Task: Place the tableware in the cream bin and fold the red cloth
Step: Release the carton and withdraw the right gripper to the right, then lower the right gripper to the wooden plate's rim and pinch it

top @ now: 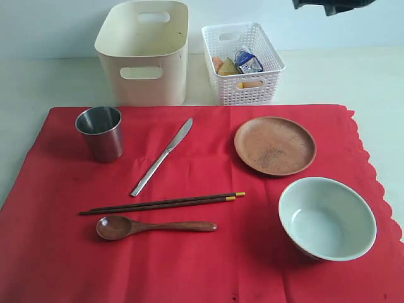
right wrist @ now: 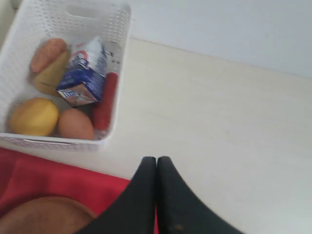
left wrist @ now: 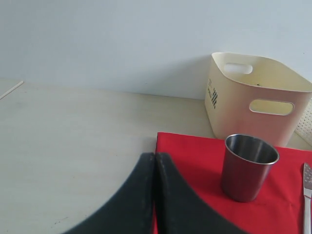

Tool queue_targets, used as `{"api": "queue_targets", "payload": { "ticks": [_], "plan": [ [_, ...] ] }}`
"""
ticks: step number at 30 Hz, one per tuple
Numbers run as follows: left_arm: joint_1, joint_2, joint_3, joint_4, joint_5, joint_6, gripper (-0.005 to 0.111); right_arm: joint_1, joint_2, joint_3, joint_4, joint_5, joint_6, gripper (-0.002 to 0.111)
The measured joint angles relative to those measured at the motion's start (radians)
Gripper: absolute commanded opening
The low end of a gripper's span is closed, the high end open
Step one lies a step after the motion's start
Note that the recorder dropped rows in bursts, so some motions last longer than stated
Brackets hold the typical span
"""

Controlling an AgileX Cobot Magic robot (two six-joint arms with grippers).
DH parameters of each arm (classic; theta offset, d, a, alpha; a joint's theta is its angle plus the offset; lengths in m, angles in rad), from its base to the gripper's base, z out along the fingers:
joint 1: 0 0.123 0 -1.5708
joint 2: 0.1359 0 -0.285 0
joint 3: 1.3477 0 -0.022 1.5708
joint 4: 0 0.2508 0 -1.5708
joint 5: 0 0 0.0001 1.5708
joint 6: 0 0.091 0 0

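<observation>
The red cloth [top: 208, 252] lies flat, scalloped edge at the right. On it stand the steel cup [top: 100, 133], the silver knife [top: 162, 157], the yellow-tipped chopsticks [top: 162, 203], the wooden spoon [top: 154, 226], the brown plate [top: 274, 145] and the pale green bowl [top: 327, 218]. The cream bin [top: 144, 52] stands behind the cloth. My left gripper [left wrist: 155, 157] is shut and empty, above the cloth's left edge [left wrist: 195, 156], short of the cup [left wrist: 247, 166]. My right gripper [right wrist: 156, 160] is shut and empty, above the cloth's edge [right wrist: 44, 175] beside the plate [right wrist: 46, 215].
A white lattice basket [top: 243, 62] right of the bin holds a milk carton [right wrist: 85, 73], an egg [right wrist: 75, 124], a lemon [right wrist: 33, 116] and a sausage [right wrist: 106, 100]. Part of a dark arm [top: 331, 5] shows at the exterior view's top right. Pale tabletop [top: 353, 76] surrounds the cloth.
</observation>
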Motion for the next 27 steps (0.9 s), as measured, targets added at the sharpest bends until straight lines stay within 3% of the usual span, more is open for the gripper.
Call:
{"api": "queue_targets", "payload": {
  "ticks": [7,19,27],
  "plan": [
    [0.0,0.0,0.0,0.0,0.0,0.0,0.003,-0.088,0.0,0.103,0.006,0.043,0.007,0.0],
    [0.0,0.0,0.0,0.0,0.0,0.0,0.003,-0.178,0.0,0.283,0.125,-0.094,-0.031,0.0],
    [0.0,0.0,0.0,0.0,0.0,0.0,0.003,-0.178,0.0,0.299,0.411,-0.106,-0.356,0.0]
  ]
}}
